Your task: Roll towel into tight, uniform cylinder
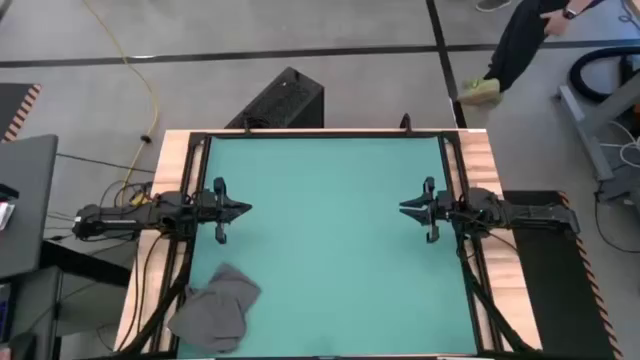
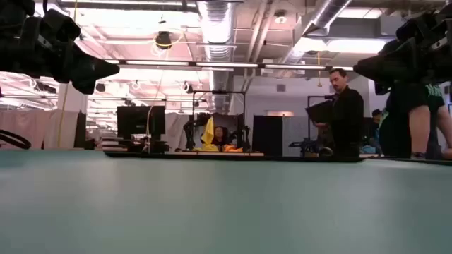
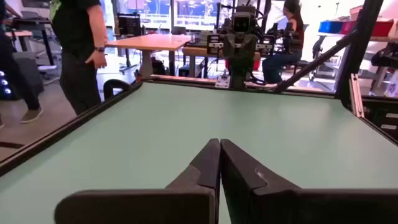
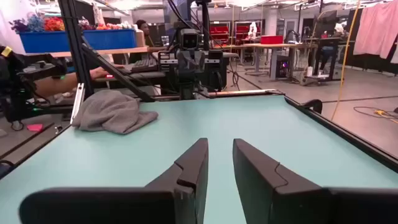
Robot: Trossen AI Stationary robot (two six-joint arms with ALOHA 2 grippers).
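The dark grey towel (image 1: 215,310) lies crumpled at the near left corner of the teal mat (image 1: 330,250), with its left part over the mat's edge on the black frame. It also shows in the right wrist view (image 4: 112,112). My left gripper (image 1: 245,210) hovers above the mat's left side, shut and empty, as the left wrist view shows (image 3: 219,144). My right gripper (image 1: 403,208) hovers above the mat's right side, facing the left one. Its fingers stand a little apart and hold nothing (image 4: 219,146). Neither gripper is near the towel.
A black frame (image 1: 455,170) runs around the mat on the wooden table top. A black box (image 1: 285,100) stands on the floor beyond the far edge. A person (image 1: 520,45) stands at the far right, off the table.
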